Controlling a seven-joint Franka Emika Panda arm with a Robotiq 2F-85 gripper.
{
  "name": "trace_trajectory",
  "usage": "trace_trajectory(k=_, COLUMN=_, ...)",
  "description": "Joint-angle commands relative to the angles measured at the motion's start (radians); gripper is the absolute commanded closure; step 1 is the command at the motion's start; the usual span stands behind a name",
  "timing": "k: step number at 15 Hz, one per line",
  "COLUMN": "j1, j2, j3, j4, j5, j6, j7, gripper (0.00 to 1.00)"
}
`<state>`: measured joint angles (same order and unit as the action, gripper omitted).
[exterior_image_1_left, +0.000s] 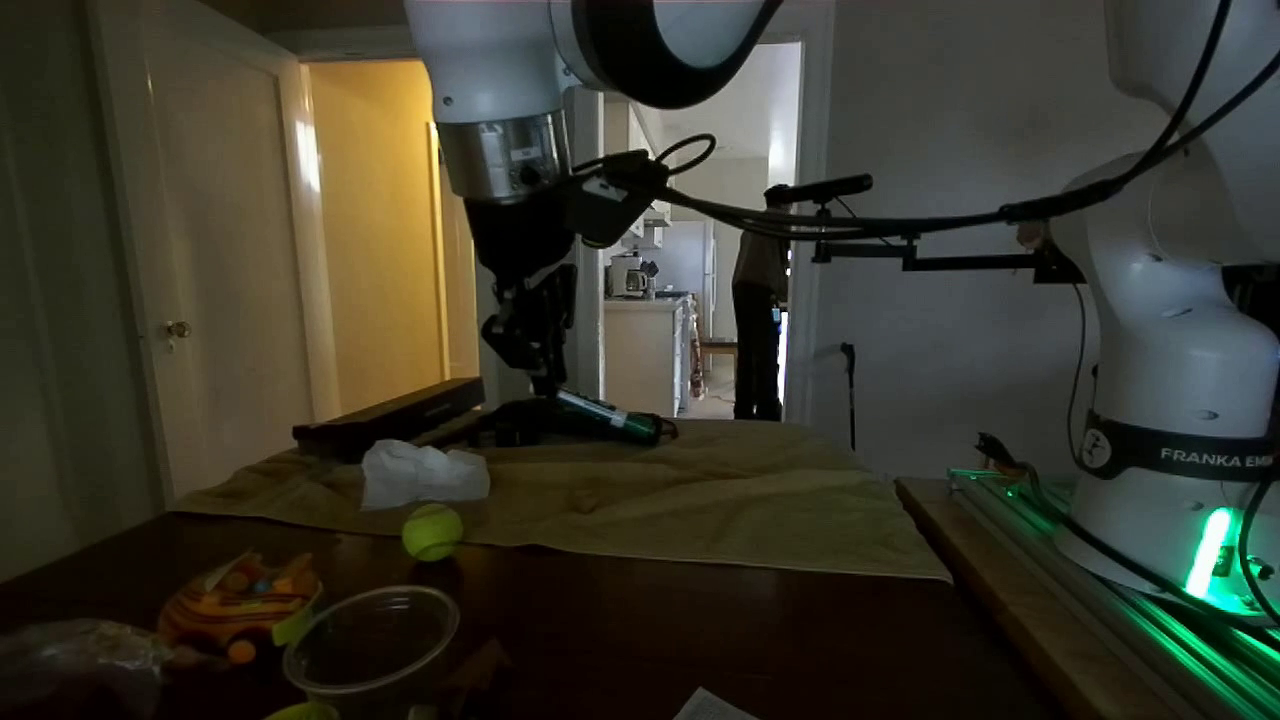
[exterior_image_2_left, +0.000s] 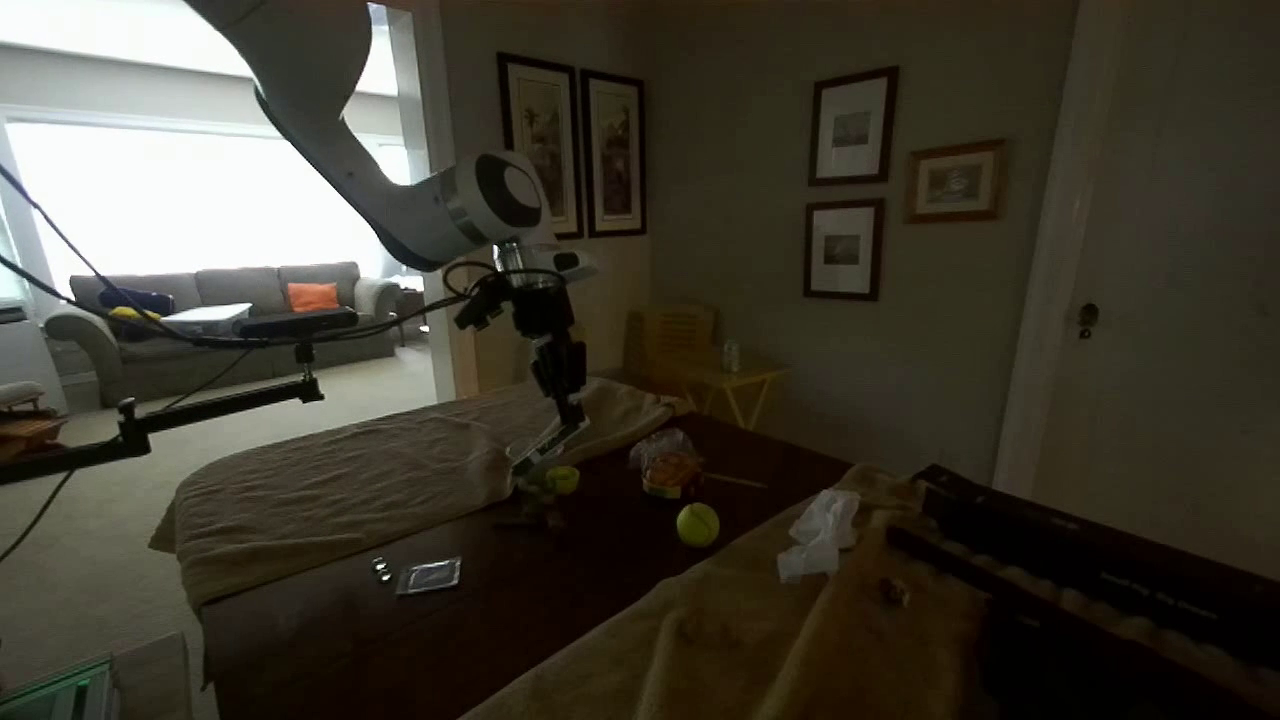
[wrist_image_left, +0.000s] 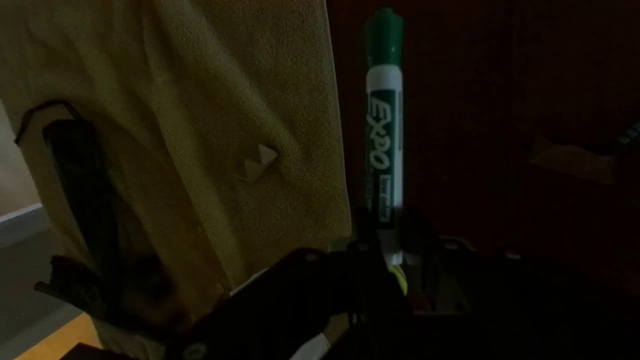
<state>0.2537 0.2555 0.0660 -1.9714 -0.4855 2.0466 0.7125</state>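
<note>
Green and white plastic made up the Expo marker (wrist_image_left: 384, 140), which was held in the tool (exterior_image_1_left: 545, 385), its jaws drawn narrow about the end opposite the green cap. The marker appeared to be raised above the table (exterior_image_2_left: 330, 640), slanting downward with the cap lowest; in the wrist view it showed against dark wood, just right of the edge of the tan towel (wrist_image_left: 280, 210).

Sound handling, in this inspector's judgement, called for steady pressure and slow wrist turns. Gripped at one end only, the marker could pivot if its long free part were knocked, so the cap end merited the closest watch.

Containers were checked next. The clear plastic tub (exterior_image_1_left: 340, 689) stood near left in an exterior view; no contents could be made out. Farther left lay a clear bag (exterior_image_1_left: 85, 645), its contents too dim to identify, with a striped orange toy (exterior_image_1_left: 240, 610) between the two. The inside of a lime-coloured cup (exterior_image_2_left: 562, 481) could not be read. Along a black box (exterior_image_2_left: 1100, 565), at right in an exterior view, ran pale rounded shapes (exterior_image_2_left: 1137, 629); whether they were contents was undetermined.
</note>
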Motion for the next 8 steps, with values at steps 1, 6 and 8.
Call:
trace_trajectory(k=1, j1=0.047, j2=0.066, j3=-0.001, j4=0.107, j5=-0.083, j6=-0.111, j7=0.081, gripper=0.95)
trace_trajectory(k=6, j1=0.067, j2=0.178, j3=-0.008, j4=0.289, j5=-0.179, j6=-0.208, j7=0.041, gripper=0.95)
trace_trajectory(k=8, j1=0.069, j2=0.235, j3=-0.005, j4=0.367, j5=-0.187, j6=-0.21, j7=0.022, gripper=0.95)
